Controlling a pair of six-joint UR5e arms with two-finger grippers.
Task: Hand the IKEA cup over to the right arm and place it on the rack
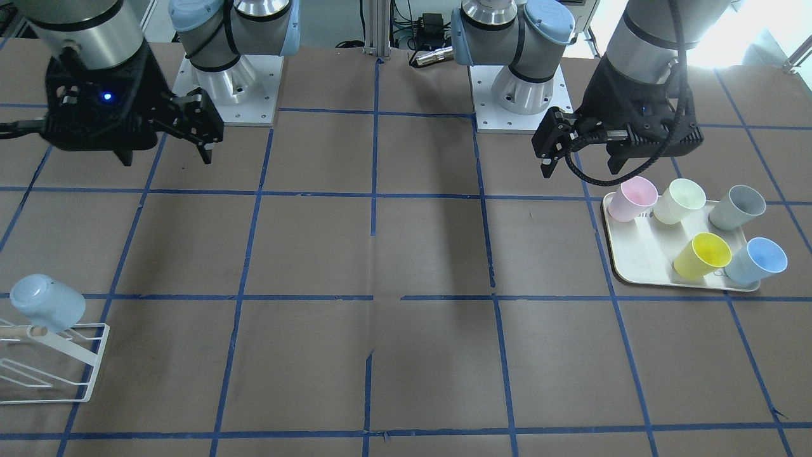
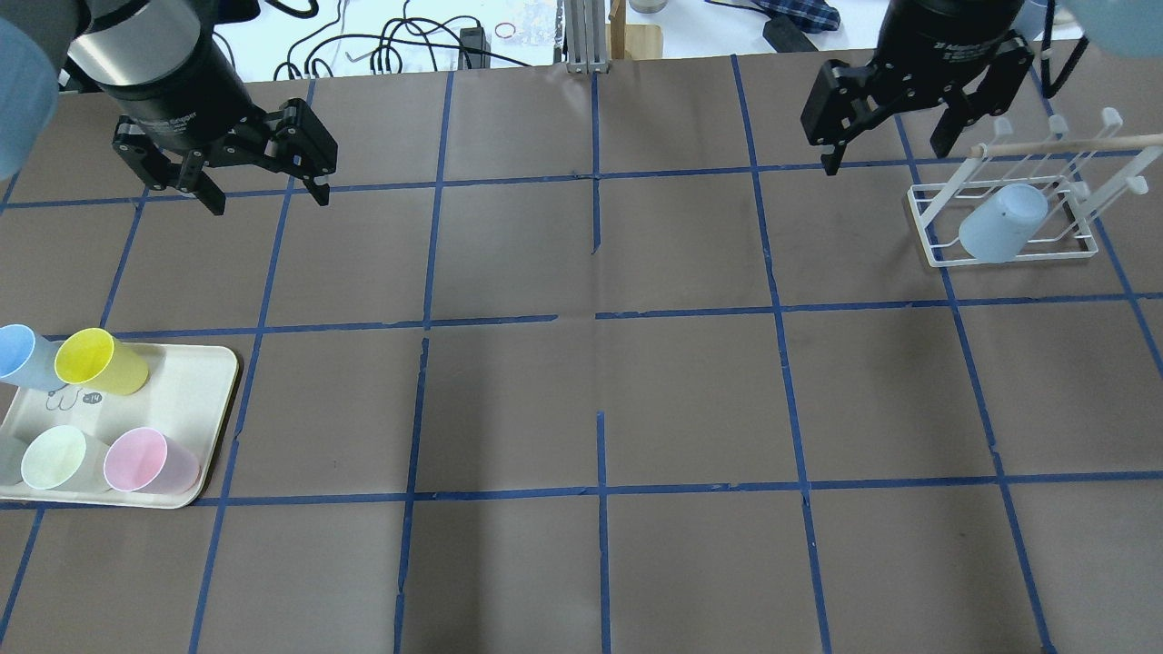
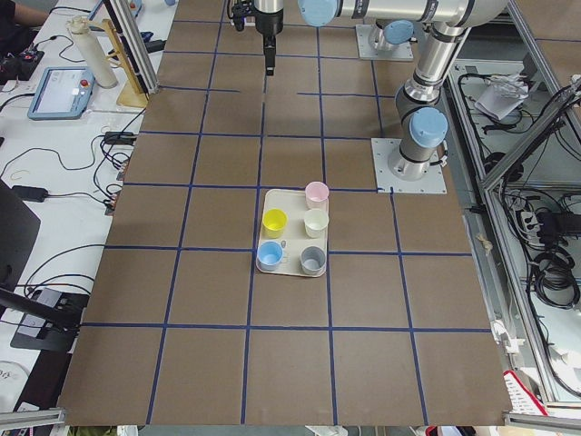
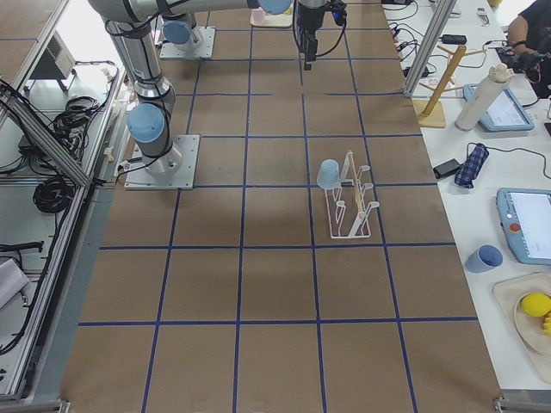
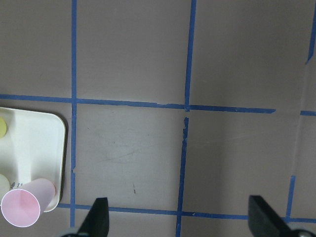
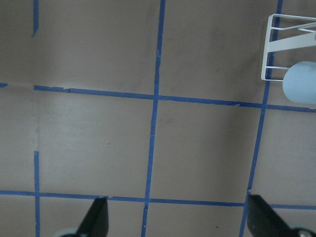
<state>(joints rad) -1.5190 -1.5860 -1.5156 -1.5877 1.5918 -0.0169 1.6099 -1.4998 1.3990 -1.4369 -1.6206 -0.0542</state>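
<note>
Right tool [image 2: 886, 159], jaws wide and empty, hangs at ten o'clock from the rack [image 2: 927, 195] holding the cup [image 2: 1002, 222]; left tool [image 2: 270, 204] likewise.

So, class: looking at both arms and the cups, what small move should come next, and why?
Probably swing the left pincer over the upright blue cup on the tray and lower around it. Both pincers stand open and empty. The other blue cup sits upended on the rack, so this one looks next for hand-over to the right pincer.
</note>
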